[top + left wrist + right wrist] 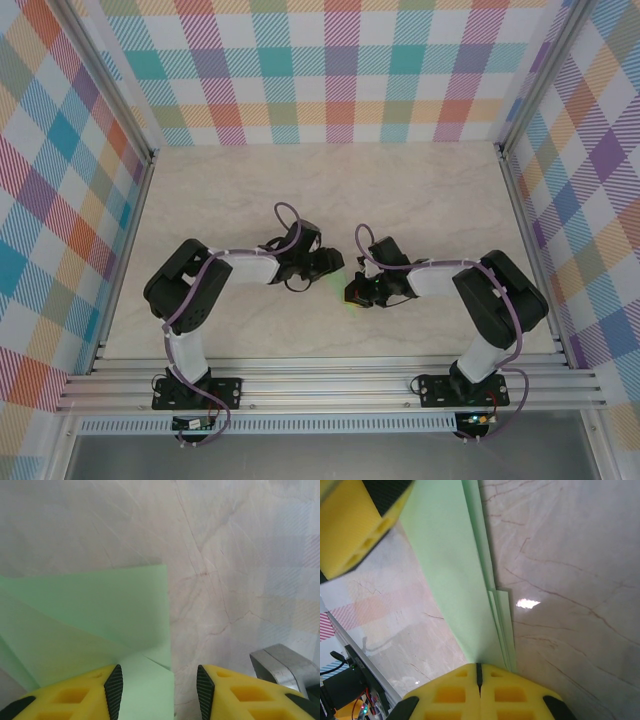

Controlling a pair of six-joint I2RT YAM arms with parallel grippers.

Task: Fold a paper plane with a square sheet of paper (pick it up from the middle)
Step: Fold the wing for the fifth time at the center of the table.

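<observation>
The pale-green paper (100,610) is folded into several layers with creased flaps. In the right wrist view the folded paper (455,565) runs as a long narrow strip away from my right gripper (479,671), which is shut on its near end. My left gripper (159,690) is open, its yellow fingers (75,700) astride the paper's right edge, with paper under the left finger and bare table under the right one. From above, the left gripper (330,262) and right gripper (357,290) meet at the table's middle and hide most of the paper.
The marble-patterned table (420,200) is boxed in by plaid walls (330,70) and aluminium rails (330,375) at the near edge. A grey metal part (280,665) sits close to the left gripper's right finger. One of the left gripper's yellow fingers (355,525) hangs over the paper's far end.
</observation>
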